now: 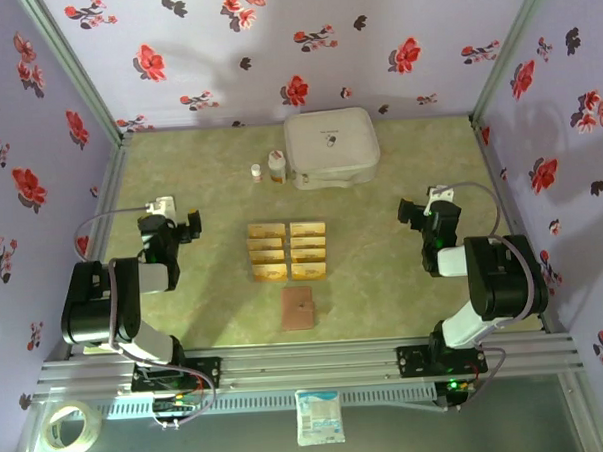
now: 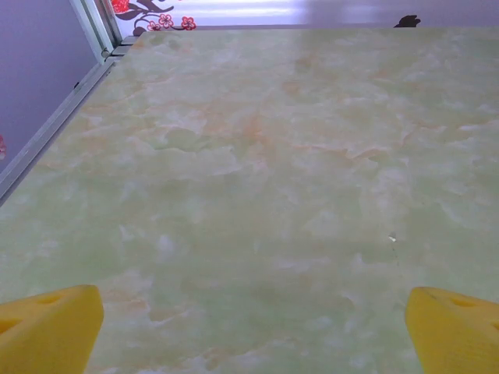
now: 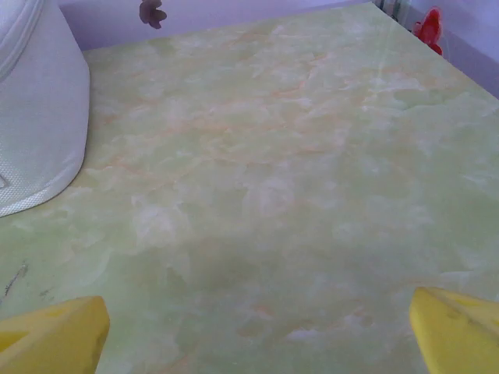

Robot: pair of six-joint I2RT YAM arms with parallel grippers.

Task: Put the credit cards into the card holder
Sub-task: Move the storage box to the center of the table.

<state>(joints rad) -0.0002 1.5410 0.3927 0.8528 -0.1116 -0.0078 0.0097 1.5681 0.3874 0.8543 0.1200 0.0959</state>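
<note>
Several golden-yellow credit cards [image 1: 288, 251] lie in two columns at the table's middle. Just nearer the arms lies the reddish-brown card holder [image 1: 298, 308], folded flat. My left gripper [image 1: 188, 227] hovers left of the cards, apart from them, its yellow fingertips [image 2: 48, 327] spread wide over bare tabletop. Right of the cards my right gripper [image 1: 411, 212] stands the same way, open, with its fingertips [image 3: 456, 331] far apart and nothing between them.
A large white zip case [image 1: 330, 148] sits at the back, its side [image 3: 35, 109] at the left of the right wrist view. Two small bottles [image 1: 267, 168] stand left of it. Flowered walls enclose the marbled green table [image 1: 384, 282].
</note>
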